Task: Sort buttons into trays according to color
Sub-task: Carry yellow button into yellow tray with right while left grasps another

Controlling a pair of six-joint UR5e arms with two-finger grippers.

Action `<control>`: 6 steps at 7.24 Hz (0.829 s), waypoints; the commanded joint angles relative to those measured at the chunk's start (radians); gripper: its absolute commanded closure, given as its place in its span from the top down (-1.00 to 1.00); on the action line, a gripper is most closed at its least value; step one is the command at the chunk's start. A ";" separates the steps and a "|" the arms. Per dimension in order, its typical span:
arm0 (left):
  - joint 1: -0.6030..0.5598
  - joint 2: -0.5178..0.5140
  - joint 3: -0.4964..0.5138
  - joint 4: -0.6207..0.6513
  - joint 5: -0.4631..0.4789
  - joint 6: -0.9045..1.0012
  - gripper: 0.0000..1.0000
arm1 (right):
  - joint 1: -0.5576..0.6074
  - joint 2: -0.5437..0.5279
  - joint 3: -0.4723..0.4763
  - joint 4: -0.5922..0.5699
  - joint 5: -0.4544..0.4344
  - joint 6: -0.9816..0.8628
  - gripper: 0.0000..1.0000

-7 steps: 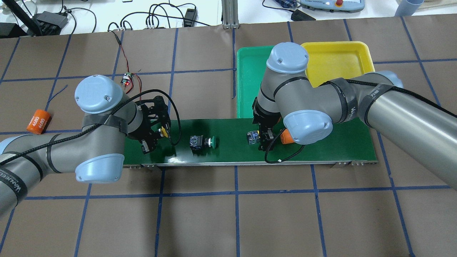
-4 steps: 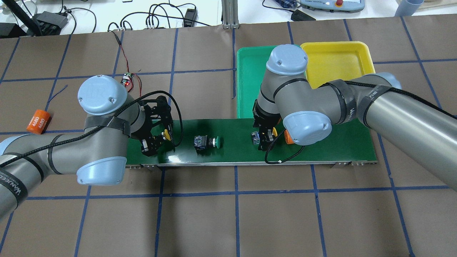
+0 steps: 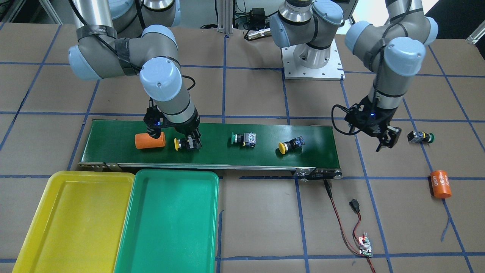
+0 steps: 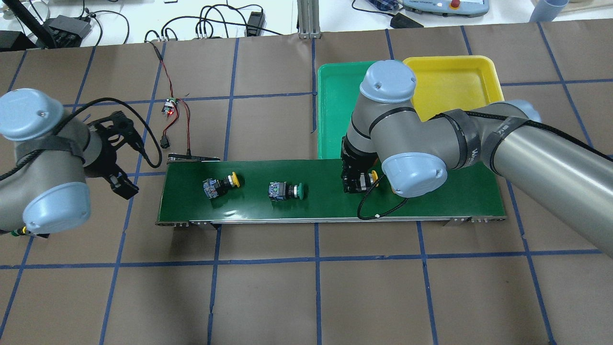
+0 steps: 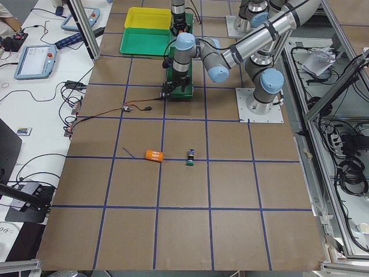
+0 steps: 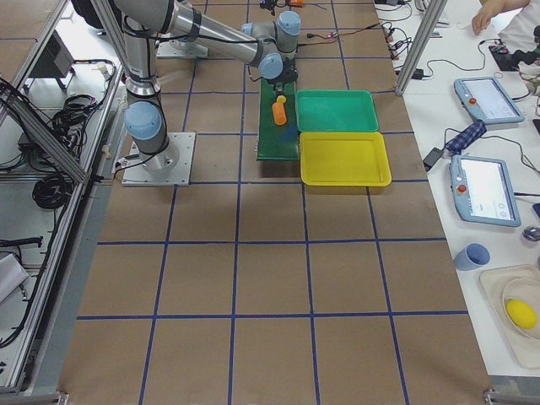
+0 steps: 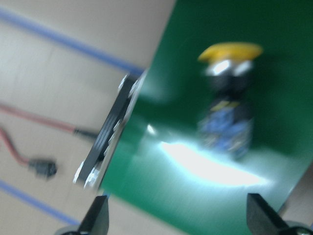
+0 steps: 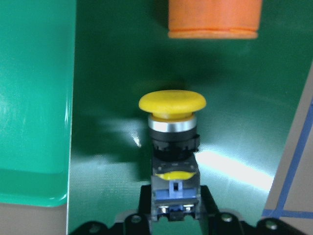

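Note:
My right gripper (image 4: 358,184) is low on the conveyor belt (image 4: 431,196), shut on the body of a yellow button (image 8: 172,147) that lies on its side; it also shows in the front view (image 3: 189,144). A second yellow button (image 4: 220,184) and a green button (image 4: 287,190) lie further left on the belt. Another green button (image 3: 420,137) lies on the table off the belt's end. My left gripper (image 4: 125,155) is open and empty, off the belt's left end. The green tray (image 4: 335,105) and the yellow tray (image 4: 455,81) stand side by side behind the belt.
An orange cylinder (image 3: 150,140) lies on the belt just beyond the held button's cap. A second orange cylinder (image 3: 440,184) lies on the table near the loose green button. A small circuit board (image 4: 169,106) with red wires lies behind the belt's left end.
My left gripper has pulled away left, off the belt, leaving the yellow button lying there. The green button has drifted right on the belt. My right gripper now holds its yellow button.

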 commanded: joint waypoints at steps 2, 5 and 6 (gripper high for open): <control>0.330 -0.068 0.022 0.003 -0.105 0.067 1.00 | -0.022 -0.039 -0.054 -0.032 -0.034 -0.062 -1.00; 0.486 -0.137 0.057 0.002 -0.184 0.773 1.00 | -0.224 0.004 -0.151 -0.057 -0.037 -0.303 -1.00; 0.519 -0.152 0.057 0.000 -0.184 0.889 1.00 | -0.275 0.023 -0.196 -0.052 -0.040 -0.447 -1.00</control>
